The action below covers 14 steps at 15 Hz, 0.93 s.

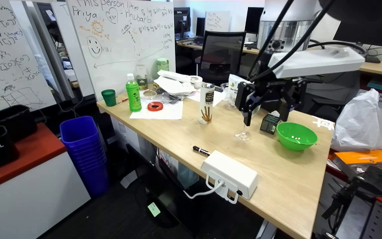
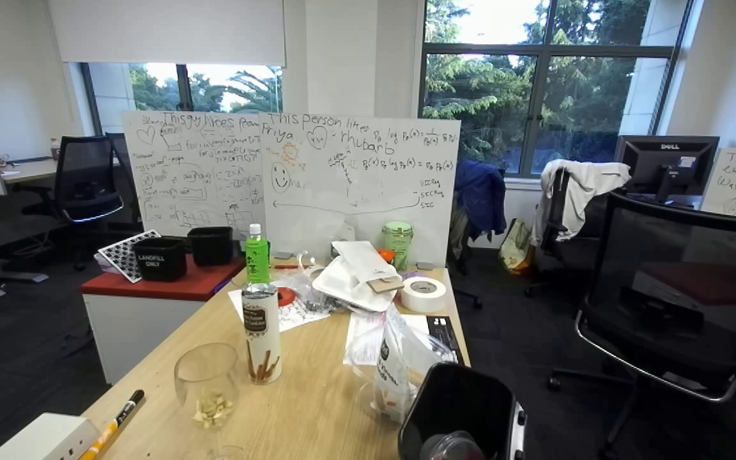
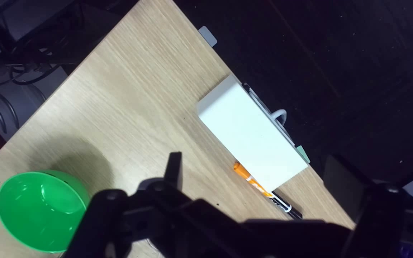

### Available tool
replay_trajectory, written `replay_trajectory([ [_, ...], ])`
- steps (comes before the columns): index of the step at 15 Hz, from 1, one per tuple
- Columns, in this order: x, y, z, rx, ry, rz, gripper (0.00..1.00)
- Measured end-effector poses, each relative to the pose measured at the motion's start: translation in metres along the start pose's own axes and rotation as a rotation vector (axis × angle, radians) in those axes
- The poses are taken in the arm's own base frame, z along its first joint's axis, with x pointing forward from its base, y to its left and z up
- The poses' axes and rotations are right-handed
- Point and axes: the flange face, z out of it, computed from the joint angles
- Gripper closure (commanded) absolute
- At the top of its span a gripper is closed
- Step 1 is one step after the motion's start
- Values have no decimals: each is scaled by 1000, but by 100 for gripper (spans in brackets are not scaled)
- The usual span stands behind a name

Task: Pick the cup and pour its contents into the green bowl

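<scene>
Cup (image 2: 207, 387): clear stemmed glass, upright on the worktop (image 1: 284, 179), pale pieces (image 2: 212, 412) gathered low inside it.
Claw (image 1: 265, 121): jaws spread wide, pointing down above the worktop; in an exterior view it hides much of the cup and leaves the foot in sight. The wrist view also shows its two sides well apart, the worktop showing between them.
Green bowl (image 1: 296, 137): glossy and upright, near the worktop's end, apart from the cup.
Dark carton (image 1: 270, 122): small, just beside the green bowl; in an exterior view it sits between bowl and cup.
White box (image 3: 253, 132): at the worktop's edge, a white cable (image 1: 207, 192) on its outer side.
Marker (image 3: 267, 190): orange and black, lying by a corner of the white box; whether they touch I cannot tell.
Canister (image 2: 262, 335): tall, white, upright, printed with brown sticks, in both exterior views.
Green bottle (image 1: 133, 94): white-capped, upright; near it, a dark green cup (image 1: 108, 97), and a red ring (image 1: 155, 106) lying on paper (image 1: 172, 114).
Black container (image 2: 464, 396): beside a printed bag (image 2: 395, 370).
Whiteboard (image 1: 124, 36): handwriting and a smiling face, behind the worktop.
</scene>
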Motion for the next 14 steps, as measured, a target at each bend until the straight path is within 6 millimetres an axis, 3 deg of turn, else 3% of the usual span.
replay_trajectory([
  [5,7,1,3,26,-38,-78,0],
  [10,43,6,10,63,-102,-310,0],
  [14,69,2,32,-74,-122,-463,0],
])
